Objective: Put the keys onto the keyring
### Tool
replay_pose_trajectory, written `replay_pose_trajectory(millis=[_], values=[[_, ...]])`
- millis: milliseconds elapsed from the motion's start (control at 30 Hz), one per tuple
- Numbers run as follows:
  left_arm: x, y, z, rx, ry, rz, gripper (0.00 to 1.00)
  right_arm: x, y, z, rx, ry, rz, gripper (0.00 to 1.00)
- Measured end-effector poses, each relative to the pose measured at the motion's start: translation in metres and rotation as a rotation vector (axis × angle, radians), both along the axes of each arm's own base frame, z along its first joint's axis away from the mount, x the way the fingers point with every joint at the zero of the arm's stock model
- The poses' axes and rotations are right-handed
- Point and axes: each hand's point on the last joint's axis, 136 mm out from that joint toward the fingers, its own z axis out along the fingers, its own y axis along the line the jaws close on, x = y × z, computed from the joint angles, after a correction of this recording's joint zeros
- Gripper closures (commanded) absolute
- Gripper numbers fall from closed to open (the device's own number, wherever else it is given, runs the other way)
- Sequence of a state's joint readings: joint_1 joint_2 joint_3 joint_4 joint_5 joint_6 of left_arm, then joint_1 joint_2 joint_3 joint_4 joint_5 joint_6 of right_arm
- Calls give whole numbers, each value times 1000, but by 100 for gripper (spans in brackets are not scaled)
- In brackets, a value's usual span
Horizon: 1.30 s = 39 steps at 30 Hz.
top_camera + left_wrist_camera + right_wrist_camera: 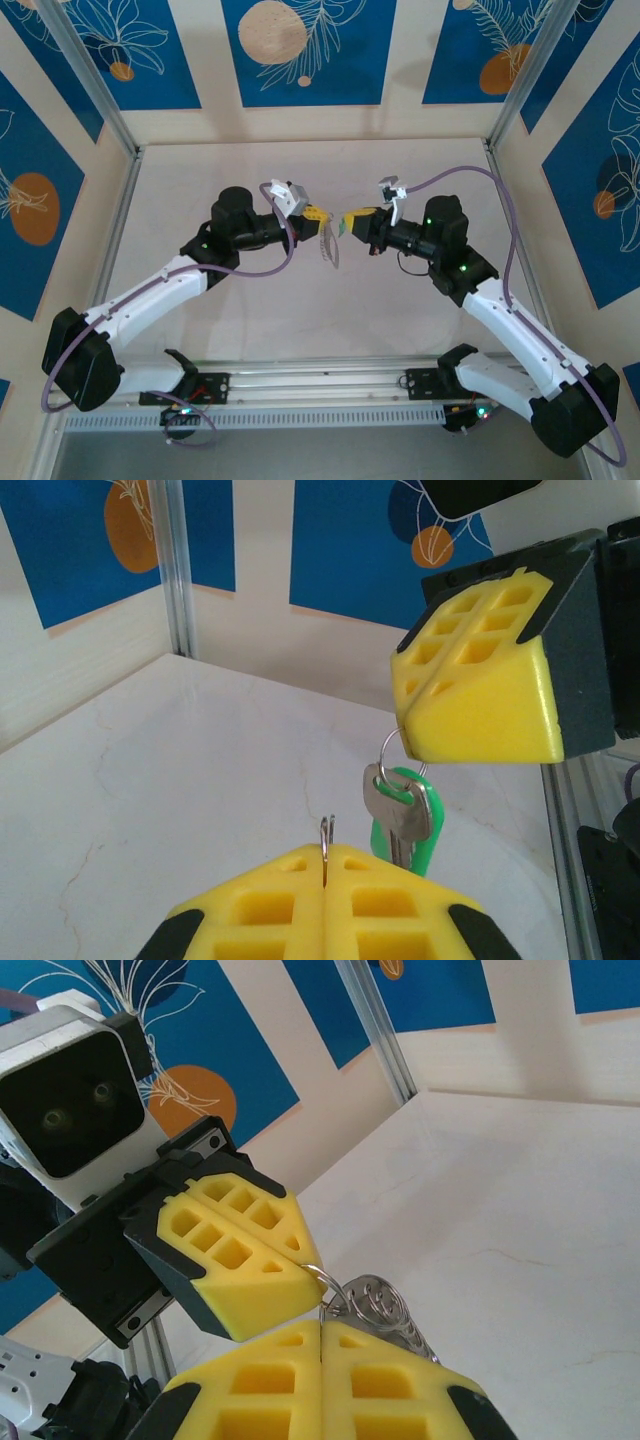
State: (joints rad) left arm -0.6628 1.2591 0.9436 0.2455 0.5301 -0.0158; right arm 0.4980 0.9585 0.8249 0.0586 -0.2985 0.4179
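In the top external view, the left gripper and right gripper are seen tip to tip at mid-frame, above the table. The keys dangle just below the gap between them. A slight pull apart would tear nothing from either grip.

In the left wrist view, the left gripper's fingers are pressed together at bottom centre on a thin wire, judged to be the keyring. At upper right, the right gripper's closed tips appear to pinch a small wire ring. A silver key and green tag hang from that ring. Since so little wire is gripped, it could slip or twist.

In the right wrist view, the ring is seen held in the left gripper's tips only. Each gripper bears its own load, so a release would drop only that gripper's load.
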Motion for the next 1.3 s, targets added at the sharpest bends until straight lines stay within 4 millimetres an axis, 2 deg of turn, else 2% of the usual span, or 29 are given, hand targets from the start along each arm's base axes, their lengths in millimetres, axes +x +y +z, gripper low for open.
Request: replay_pose_trajectory(millis=[400,800,1300], values=[[-1,-1,0,1,0,0,100,0,15,-7,-13,23,37,100],[-2,-2,0,1,0,-3,100,6,18,6,5,-10,32,100],[-1,-2,0,2,-1,4,100,9,18,0,-4,5,27,100]])
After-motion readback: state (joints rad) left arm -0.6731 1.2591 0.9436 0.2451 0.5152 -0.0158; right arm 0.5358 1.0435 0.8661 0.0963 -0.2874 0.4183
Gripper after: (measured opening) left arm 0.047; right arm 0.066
